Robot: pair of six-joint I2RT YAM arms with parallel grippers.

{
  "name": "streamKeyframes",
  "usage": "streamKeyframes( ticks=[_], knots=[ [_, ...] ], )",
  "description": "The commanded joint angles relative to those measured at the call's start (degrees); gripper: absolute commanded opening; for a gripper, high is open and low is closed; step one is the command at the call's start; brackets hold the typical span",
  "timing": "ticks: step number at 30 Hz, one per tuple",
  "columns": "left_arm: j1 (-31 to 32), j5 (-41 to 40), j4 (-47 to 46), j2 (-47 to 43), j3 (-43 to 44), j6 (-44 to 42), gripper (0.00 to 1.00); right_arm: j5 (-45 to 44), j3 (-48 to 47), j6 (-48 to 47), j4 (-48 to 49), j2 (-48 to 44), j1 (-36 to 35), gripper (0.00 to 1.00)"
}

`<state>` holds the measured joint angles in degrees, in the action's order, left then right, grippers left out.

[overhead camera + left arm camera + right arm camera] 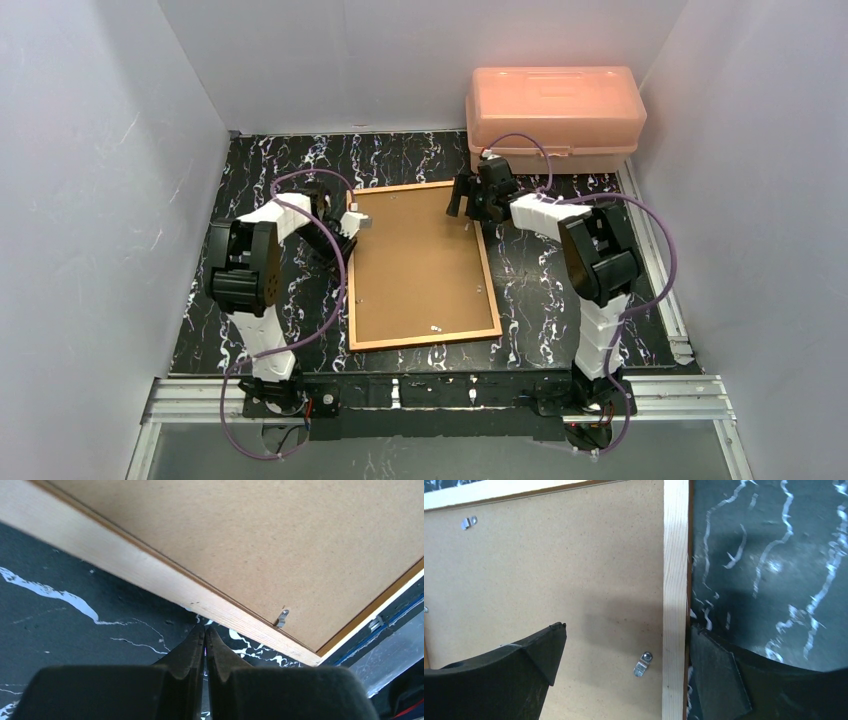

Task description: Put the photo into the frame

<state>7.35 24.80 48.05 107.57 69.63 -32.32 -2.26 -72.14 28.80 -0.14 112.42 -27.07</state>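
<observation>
Left hand: two black fingers pressed together tip to tip, nothing between them, tips low over the worktop just beside the outer edge of the frame's left rail, about midway along it. Right hand: fingers spread wide and gripping nothing, straddling the frame's right rail near the far corner, with one finger over the board inside the rail and the other just outside it, above the worktop. Thin-railed orange-brown wooden rectangular picture frame: lying flat with its back up, between the two arms, long sides running away from the bases and slightly skewed. Plain brown fibreboard backing board: seated inside the frame and filling it. Small silver metal clips: on the board just inside the frame's rails; one more shows in the left wrist view. Black, white-veined marble-patterned worktop: under the frame and showing on all its sides. Translucent salmon-pink plastic lidded box: beyond the frame's far right corner, apart from it.
</observation>
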Motion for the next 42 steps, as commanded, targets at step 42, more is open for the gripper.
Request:
streamKeyframes(
  ticks=[42],
  knots=[
    [-4.9, 3.6, 12.0, -4.3, 3.3, -5.8, 0.02, 18.6, 2.6, -12.8, -26.8, -16.4, -17.9, 0.74]
  ],
)
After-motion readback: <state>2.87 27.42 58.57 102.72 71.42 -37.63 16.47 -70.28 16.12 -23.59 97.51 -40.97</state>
